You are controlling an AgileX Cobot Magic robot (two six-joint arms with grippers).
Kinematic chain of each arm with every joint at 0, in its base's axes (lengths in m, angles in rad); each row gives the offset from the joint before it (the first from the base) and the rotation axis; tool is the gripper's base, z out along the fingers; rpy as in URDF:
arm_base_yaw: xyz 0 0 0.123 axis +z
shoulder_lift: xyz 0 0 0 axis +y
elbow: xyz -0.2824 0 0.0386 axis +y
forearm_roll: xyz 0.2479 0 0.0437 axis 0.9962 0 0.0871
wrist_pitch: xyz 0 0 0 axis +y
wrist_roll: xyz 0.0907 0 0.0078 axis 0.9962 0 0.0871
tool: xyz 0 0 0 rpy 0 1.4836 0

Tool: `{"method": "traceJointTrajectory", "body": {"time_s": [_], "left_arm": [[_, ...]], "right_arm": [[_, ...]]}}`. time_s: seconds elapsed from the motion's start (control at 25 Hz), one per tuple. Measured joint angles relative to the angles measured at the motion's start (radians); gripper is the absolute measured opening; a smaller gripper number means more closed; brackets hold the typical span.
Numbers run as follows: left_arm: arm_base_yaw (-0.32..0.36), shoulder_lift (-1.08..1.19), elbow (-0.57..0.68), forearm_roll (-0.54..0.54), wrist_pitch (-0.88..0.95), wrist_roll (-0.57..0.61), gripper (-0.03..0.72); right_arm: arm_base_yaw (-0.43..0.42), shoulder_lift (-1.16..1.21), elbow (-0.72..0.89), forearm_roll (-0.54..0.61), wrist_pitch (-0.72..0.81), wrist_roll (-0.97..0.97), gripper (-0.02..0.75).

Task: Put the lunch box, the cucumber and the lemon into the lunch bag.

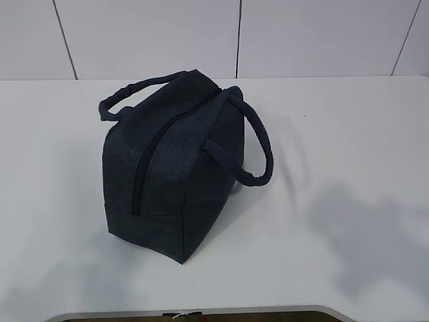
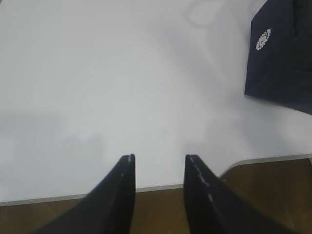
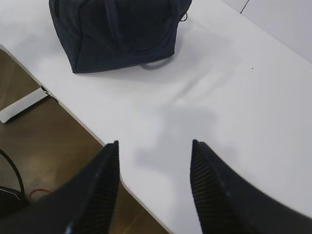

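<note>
Lunch bag stood zipped on desk; no food visible. Left pincer, right pincer spread, empty, away from bag. Packing apparently complete.

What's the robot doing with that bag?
Right now, nothing is being held. A boxy dark navy fabric lunch bag with two loop handles stands by itself on the white table, and its zipper looks closed. The left gripper and the right gripper both hover open and empty near the table's front edge, away from the bag. No lunch box, cucumber or lemon shows in any view.
</note>
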State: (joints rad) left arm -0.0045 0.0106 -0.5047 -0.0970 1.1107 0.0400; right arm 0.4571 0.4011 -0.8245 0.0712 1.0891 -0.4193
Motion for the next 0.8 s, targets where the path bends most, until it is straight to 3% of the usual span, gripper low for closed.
{"method": "traceJointTrajectory", "body": {"time_s": [0.48, 0.8], "left_arm": [[0.0, 0.0, 0.0, 0.0, 0.0, 0.0, 0.242], [0.0, 0.0, 0.0, 0.0, 0.0, 0.0, 0.242]], "right_arm": [[0.0, -0.225, 0.0, 0.0, 0.173, 0.006, 0.387], [0.0, -0.399, 0.063, 0.009, 0.186, 0.048, 0.388]]}}
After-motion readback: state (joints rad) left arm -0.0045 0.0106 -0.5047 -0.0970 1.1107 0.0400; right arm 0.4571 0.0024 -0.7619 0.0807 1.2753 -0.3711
